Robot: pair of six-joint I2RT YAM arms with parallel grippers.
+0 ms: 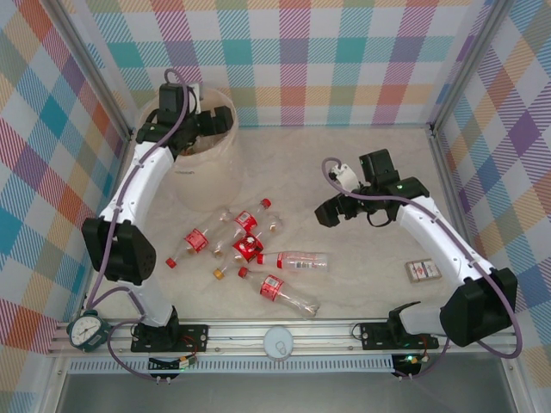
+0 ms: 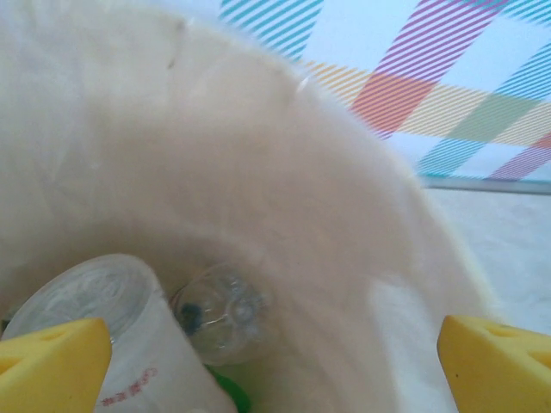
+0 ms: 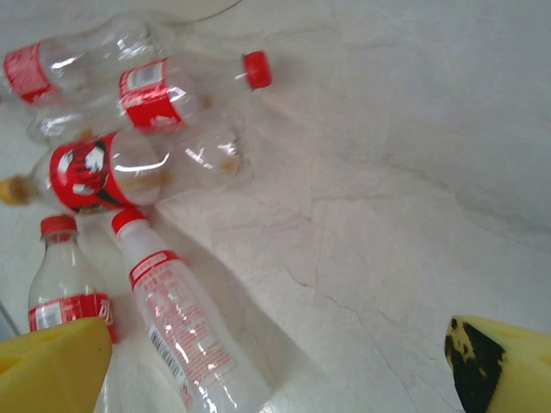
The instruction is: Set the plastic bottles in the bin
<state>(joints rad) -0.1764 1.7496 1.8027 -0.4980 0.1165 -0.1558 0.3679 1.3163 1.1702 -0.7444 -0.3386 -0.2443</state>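
Observation:
The bin (image 1: 200, 176), a round cream bucket, stands at the back left. My left gripper (image 1: 219, 123) hangs open over its mouth with nothing between its yellow fingertips (image 2: 52, 363). Inside the bin (image 2: 344, 215) lie a clear bottle (image 2: 225, 311) seen end-on and a pale labelled one (image 2: 112, 303). Several plastic bottles (image 1: 245, 249) with red labels and caps lie in a loose cluster on the table, just in front of the bin. My right gripper (image 1: 331, 211) is open to the right of that cluster, above the table. In the right wrist view one bottle (image 3: 185, 335) lies toward its left fingertip.
A small flat red-and-white box (image 1: 422, 271) lies on the table at the right. A round dial gauge (image 1: 86, 329) and a white disc (image 1: 278, 342) sit on the front rail. Checked walls close in the table on three sides.

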